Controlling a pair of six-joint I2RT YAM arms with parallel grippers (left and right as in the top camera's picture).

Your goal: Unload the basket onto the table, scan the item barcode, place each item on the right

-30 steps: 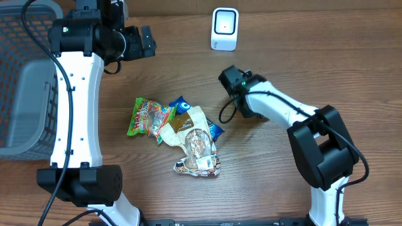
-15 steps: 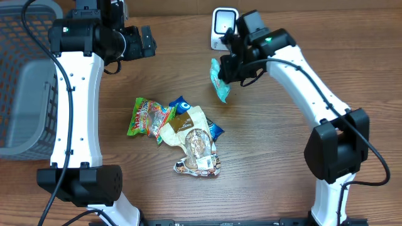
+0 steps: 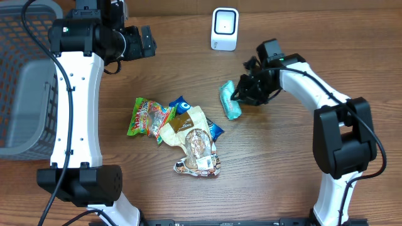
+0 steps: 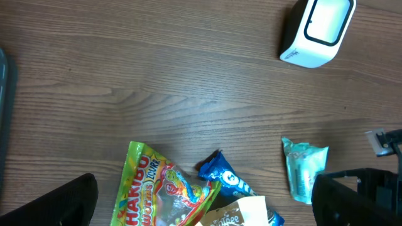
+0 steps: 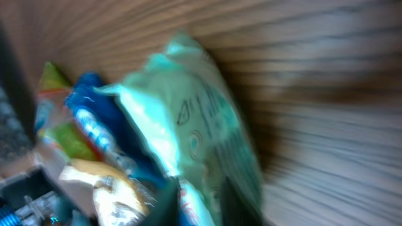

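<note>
Teal packet on table overhead, blurred in right wrist view, hold of right fingers unclear, left fingers apart.

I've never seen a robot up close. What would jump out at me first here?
A teal packet lies mid-table, with the right claw right beside it. To its left sits a bright heap of snack bags, and a small white scanner stands at the table's far edge.
</note>
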